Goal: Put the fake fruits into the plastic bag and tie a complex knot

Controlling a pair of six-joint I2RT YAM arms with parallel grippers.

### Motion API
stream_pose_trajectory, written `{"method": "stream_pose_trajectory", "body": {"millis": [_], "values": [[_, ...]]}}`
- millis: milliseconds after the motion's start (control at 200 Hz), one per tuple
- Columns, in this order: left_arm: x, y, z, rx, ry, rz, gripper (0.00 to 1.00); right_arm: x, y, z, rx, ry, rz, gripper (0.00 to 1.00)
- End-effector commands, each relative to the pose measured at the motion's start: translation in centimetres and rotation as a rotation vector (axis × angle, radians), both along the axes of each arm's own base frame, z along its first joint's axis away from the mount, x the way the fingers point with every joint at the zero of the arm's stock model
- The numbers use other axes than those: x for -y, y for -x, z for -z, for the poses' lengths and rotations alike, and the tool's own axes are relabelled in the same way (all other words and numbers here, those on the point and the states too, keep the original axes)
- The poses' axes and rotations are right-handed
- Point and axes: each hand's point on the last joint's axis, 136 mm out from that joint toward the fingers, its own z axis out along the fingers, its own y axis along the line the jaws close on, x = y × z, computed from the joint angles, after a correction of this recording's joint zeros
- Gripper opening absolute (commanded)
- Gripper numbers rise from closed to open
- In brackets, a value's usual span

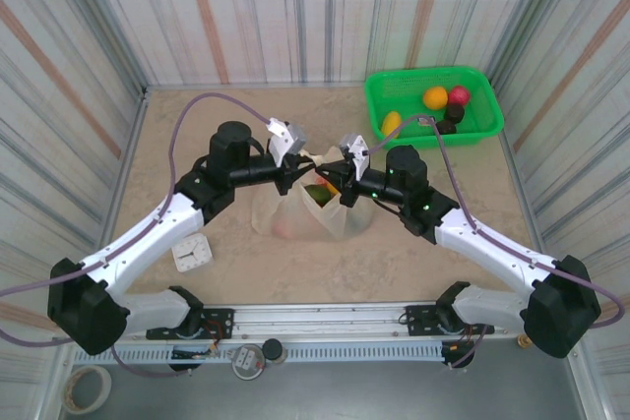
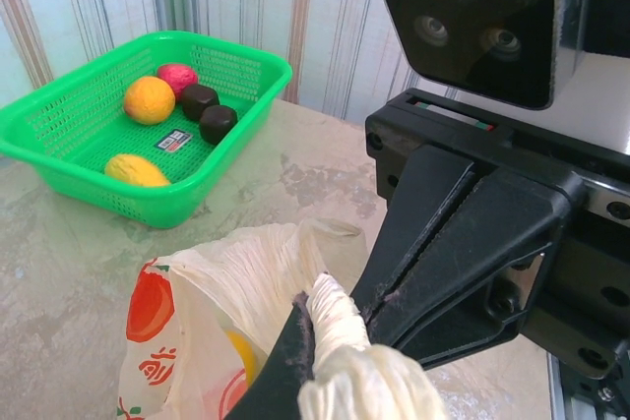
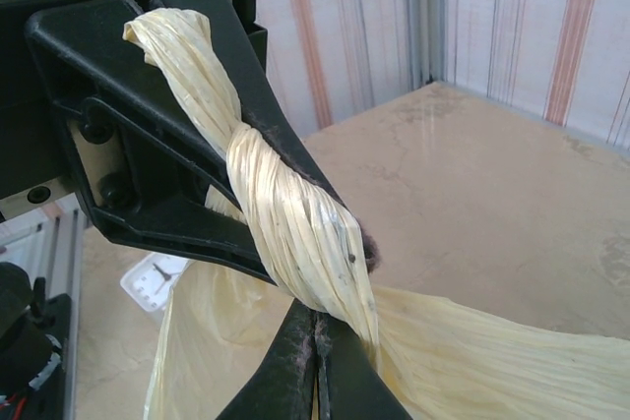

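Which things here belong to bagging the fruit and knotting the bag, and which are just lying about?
Job: bag, twisted handles, fruits in the basket, left hand, right hand.
Lying about: clock, tape roll.

Bright, even light; soft shadows; close foregrounds slightly blurred.

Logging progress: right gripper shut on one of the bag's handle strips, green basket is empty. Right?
No, not empty: the left wrist view shows the green basket holding five fake fruits. The right gripper is indeed shut on one of the bag's handle strips.
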Motion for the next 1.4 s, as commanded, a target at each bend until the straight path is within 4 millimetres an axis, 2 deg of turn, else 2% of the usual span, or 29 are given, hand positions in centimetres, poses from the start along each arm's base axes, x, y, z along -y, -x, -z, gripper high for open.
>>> {"method": "stream_pose_trajectory", "body": {"millis": [0, 155, 250, 351, 441, 581, 1107, 1393], "values": [[0.0, 1.7, -1.3, 0.048, 0.006, 0.055, 0.00, 0.7, -1.2, 0.4, 0.006, 0.008, 0.058, 0.00], [0.1, 2.0, -1.5, 0.065, 0.017, 0.076, 0.00, 0.7, -1.0, 0.0, -0.003, -0.004, 0.042, 0.00], [0.1, 2.0, -1.5, 0.063, 0.018, 0.076, 0.16, 0.4, -0.7, -0.2, -0.011, -0.015, 0.021, 0.00], [0.0, 1.9, -1.5, 0.060, 0.011, 0.065, 0.22, 0.3, -0.5, -0.4, -0.011, -0.020, 0.014, 0.00], [-0.2, 2.0, -1.3, 0.059, -0.003, 0.060, 0.21, 0.3, -0.5, -0.7, -0.009, -0.025, 0.010, 0.00], [-0.6, 2.0, -1.3, 0.084, -0.013, 0.043, 0.13, 0.3, -0.5, -0.8, -0.007, -0.027, 0.011, 0.00], [-0.9, 2.3, -1.4, 0.115, -0.052, 0.050, 0.17, 0.6, -0.6, -1.1, -0.012, -0.033, 0.012, 0.00], [-0.4, 2.0, -1.7, 0.100, -0.018, 0.054, 0.31, -0.4, 0.2, -0.6, -0.027, -0.031, -0.040, 0.00]]}}
